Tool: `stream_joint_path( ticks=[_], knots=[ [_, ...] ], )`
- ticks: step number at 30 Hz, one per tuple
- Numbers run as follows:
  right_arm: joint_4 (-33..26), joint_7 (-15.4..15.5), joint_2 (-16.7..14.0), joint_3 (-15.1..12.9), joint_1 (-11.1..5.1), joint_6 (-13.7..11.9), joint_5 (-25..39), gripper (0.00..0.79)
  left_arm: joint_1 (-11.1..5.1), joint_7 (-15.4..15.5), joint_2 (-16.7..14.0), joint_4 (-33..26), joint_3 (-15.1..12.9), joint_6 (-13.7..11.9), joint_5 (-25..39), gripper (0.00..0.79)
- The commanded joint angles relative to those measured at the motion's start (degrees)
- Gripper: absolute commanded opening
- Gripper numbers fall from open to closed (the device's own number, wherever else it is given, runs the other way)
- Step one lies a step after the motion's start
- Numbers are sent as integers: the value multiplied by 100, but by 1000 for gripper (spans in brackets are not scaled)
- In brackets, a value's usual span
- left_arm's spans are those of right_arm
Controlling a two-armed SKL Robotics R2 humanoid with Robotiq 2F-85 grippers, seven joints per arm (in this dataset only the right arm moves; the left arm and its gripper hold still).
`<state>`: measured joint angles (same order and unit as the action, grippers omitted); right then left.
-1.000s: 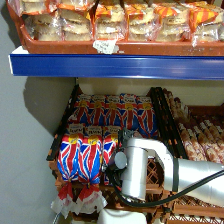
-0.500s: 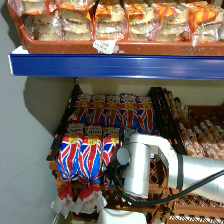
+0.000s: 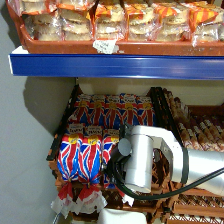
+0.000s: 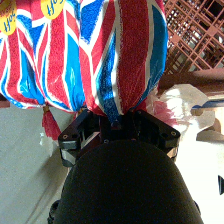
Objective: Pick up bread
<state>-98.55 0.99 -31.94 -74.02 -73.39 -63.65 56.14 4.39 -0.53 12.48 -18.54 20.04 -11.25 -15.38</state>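
The right gripper (image 4: 117, 125) is pressed against 1 bread (image 4: 131, 55) loaf (grip state unclear); next, confirm closure, then lift.

Head camera faces the shelving squarely from moderate range, looking slightly down; the blue shelf edge (image 3: 115, 66) crosses at 12 o'clock. Wrist camera sits very close behind the gripper (image 4: 117, 122), aimed along it at the bread (image 4: 120, 55). Both views share that loaf (image 3: 107, 150) and the brown crate (image 4: 192, 30).
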Motion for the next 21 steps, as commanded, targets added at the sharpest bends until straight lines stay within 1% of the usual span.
stream_joint_path(
  ticks=[1, 10, 21],
  knots=[
    [-70, 13, -33, 54, -45, -74, 95, 14, 0, 0, 0, 0, 0, 0, 0, 0],
    [-276, 24, -142, 203, -159, -268, 388, 14, 0, 0, 0, 0, 0, 0, 0, 0],
    [-437, 23, -231, 346, -273, -446, 704, 14, 0, 0, 0, 0, 0, 0, 0, 0]
  ],
)
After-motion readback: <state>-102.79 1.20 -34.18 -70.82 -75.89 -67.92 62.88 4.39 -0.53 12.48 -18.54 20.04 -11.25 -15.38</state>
